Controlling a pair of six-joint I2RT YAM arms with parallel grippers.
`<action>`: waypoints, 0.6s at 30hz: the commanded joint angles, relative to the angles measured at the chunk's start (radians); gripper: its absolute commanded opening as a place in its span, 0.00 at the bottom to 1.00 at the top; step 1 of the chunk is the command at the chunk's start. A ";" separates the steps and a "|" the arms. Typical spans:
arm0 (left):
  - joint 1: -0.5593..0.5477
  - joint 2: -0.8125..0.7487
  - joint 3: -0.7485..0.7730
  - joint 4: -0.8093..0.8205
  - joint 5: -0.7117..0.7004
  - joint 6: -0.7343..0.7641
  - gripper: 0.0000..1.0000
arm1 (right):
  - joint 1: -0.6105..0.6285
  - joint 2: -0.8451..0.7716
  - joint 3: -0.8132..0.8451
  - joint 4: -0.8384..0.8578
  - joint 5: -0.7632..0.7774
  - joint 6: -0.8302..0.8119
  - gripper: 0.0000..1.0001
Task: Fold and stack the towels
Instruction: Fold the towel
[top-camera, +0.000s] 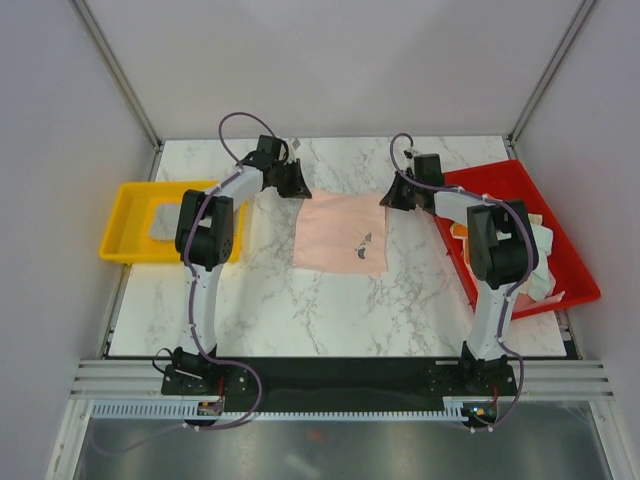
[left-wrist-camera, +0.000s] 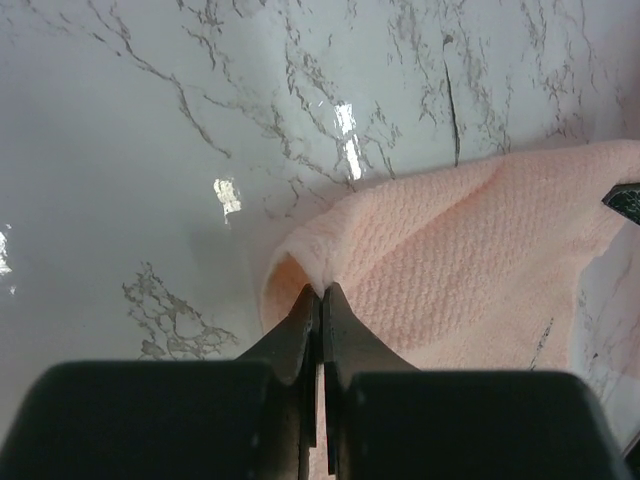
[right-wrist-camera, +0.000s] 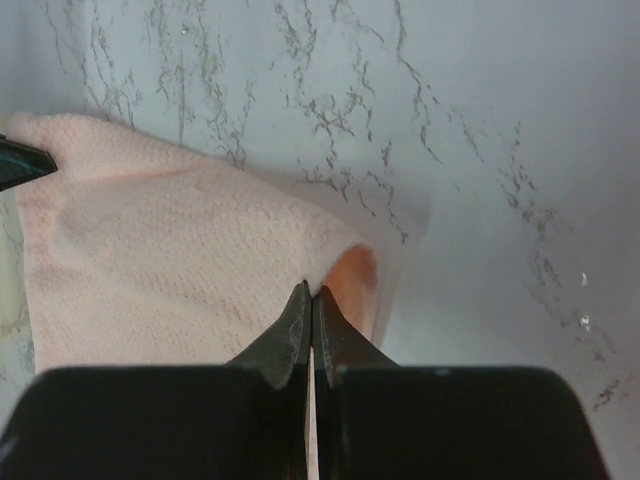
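Black rail (top-camera: 340, 375), marble table (top-camera: 260, 310), towel (top-camera: 335, 235), walls (top-camera: 340, 60)

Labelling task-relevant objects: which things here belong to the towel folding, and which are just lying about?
Job:
- pink towel, far corners pinched by left gripper and right gripper
- towel pile in red tray

Lying about:
- yellow tray
- marble table

Your surface (left-wrist-camera: 130, 130) is glossy, marble-veined, catching glare; the pink towel (left-wrist-camera: 470, 250) is matt, waffle-textured cloth; the yellow tray (top-camera: 125, 215) at nine o'clock looks smooth plastic.
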 joint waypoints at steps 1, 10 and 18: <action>0.016 -0.072 0.018 0.042 0.059 0.053 0.02 | -0.023 -0.108 -0.062 0.070 -0.002 -0.012 0.00; 0.046 -0.094 -0.001 0.159 0.208 0.033 0.02 | -0.034 -0.220 -0.222 0.220 -0.002 0.041 0.00; 0.046 -0.153 -0.051 0.216 0.276 0.034 0.02 | -0.032 -0.288 -0.286 0.277 -0.052 0.036 0.00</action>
